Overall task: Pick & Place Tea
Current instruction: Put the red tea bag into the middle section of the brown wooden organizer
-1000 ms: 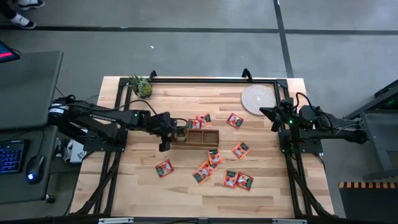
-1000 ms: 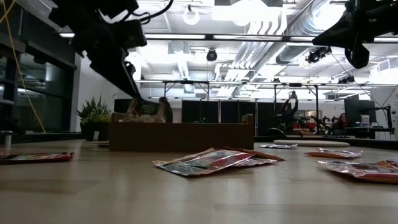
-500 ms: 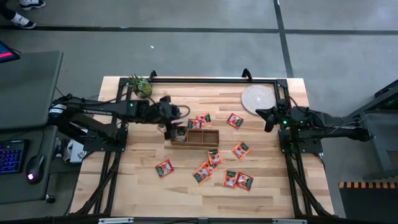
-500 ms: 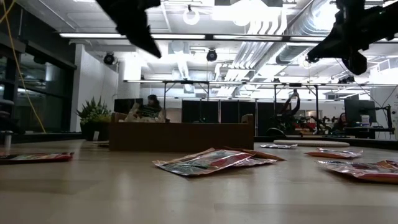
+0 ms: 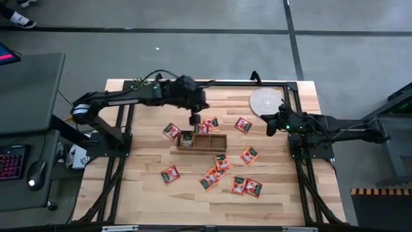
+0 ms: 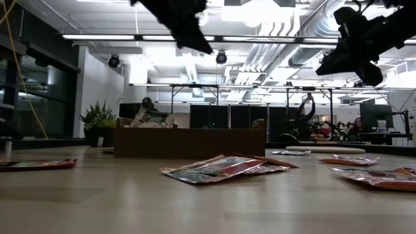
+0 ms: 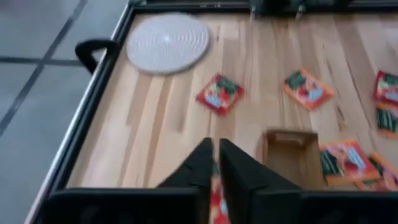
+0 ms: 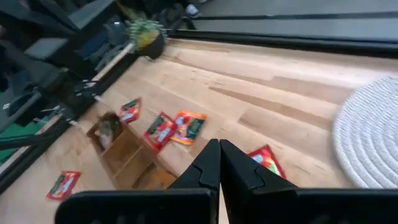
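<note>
A: What sits mid-table?
B: A long wooden box point(image 6: 189, 142), sachets poking above its left end. Flat tea sachets point(image 6: 224, 168) lie nearer, more at right point(image 6: 380, 177) and far left point(image 6: 36, 164).
A: The arms?
B: Both raised overhead.

I see my left gripper point(image 5: 195, 118) in the upper middle of the high view, fingers pressed together. My right gripper point(image 5: 271, 125) waits at centre right, also closed.

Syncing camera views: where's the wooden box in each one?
High: wooden box at table centre.
Low: box centre-left, across the table.
Left wrist: box lower right.
Right wrist: box lower left.
Landmark: woven mat, seen in high and both wrist views.
</note>
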